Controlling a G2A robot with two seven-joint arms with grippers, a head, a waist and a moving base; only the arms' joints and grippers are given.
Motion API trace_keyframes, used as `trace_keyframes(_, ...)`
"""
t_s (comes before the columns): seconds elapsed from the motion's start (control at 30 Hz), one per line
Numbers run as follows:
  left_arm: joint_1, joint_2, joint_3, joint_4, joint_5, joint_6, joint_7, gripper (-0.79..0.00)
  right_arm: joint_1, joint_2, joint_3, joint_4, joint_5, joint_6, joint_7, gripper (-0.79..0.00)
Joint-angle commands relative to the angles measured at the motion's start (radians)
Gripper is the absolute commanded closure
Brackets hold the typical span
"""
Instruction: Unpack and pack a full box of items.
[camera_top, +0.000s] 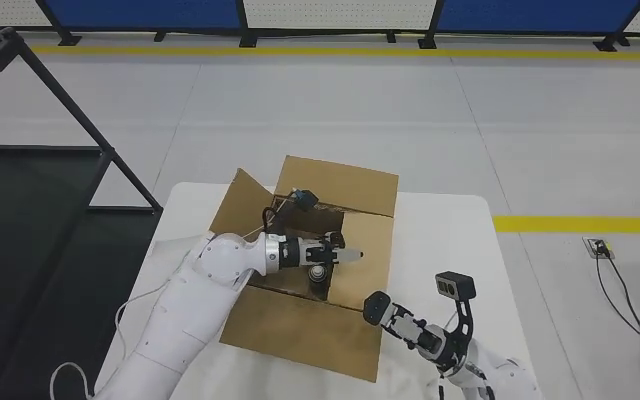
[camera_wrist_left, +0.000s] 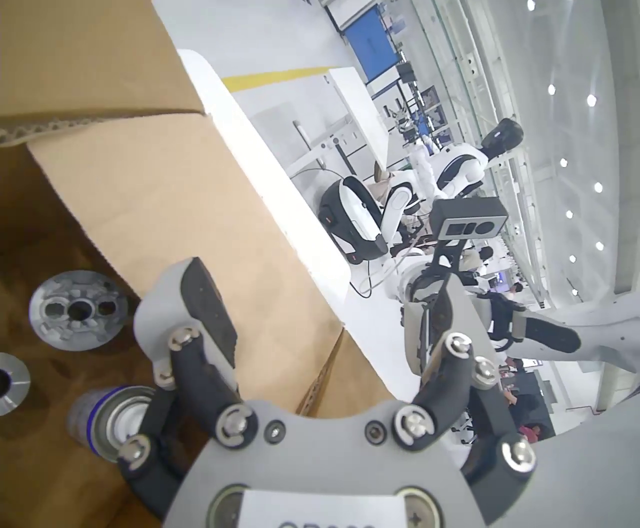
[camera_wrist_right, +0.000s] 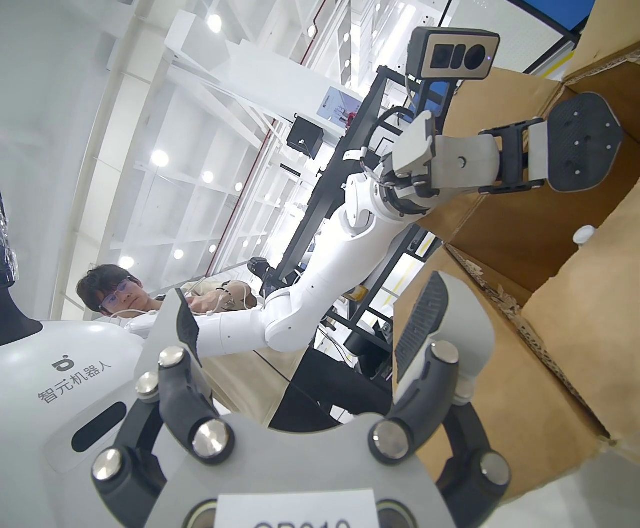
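nearest the robot, the right gripper (camera_top: 377, 306) sits at the near right corner of the open brown cardboard box (camera_top: 300, 335), its jaws spread wide with nothing between them. the box stands on the white rounded table (camera_top: 440, 230) with its flaps folded outward. further in, the left gripper (camera_top: 345, 256) hangs above the box's interior, close to its right-hand wall, pincer released and empty too. below it on the box floor stand a ribbed grey metal spool (camera_wrist_left: 77, 310) and a smaller silver metal disc (camera_wrist_left: 10, 382) near it. there is also what seems to be a pale can with a blue band (camera_wrist_left: 112, 425), partly hidden behind the gripper. a small white cap (camera_wrist_right: 584, 234) shows low inside the box, its body out of sight. beyond, the far flap (camera_top: 340, 183) lies open.
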Motion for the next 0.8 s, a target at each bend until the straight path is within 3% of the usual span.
trace_keyframes(0.0,0.004,0.006,-0.008,-0.01,0.045,0.016,0.016,-0.785,0.001,0.002,-0.001,-0.001,0.0,-0.001,-0.001,-0.785)
trace_keyframes(0.27,0.012,0.009,-0.007,0.055,0.094,0.062,0.041,-0.785,-0.007,0.01,0.001,-0.007,0.003,-0.007,-0.005,-0.785)
trace_keyframes(0.77,-0.038,-0.041,0.084,0.182,-0.01,-0.01,0.053,-0.785,-0.037,0.024,0.006,-0.023,0.001,-0.023,-0.026,-0.785)
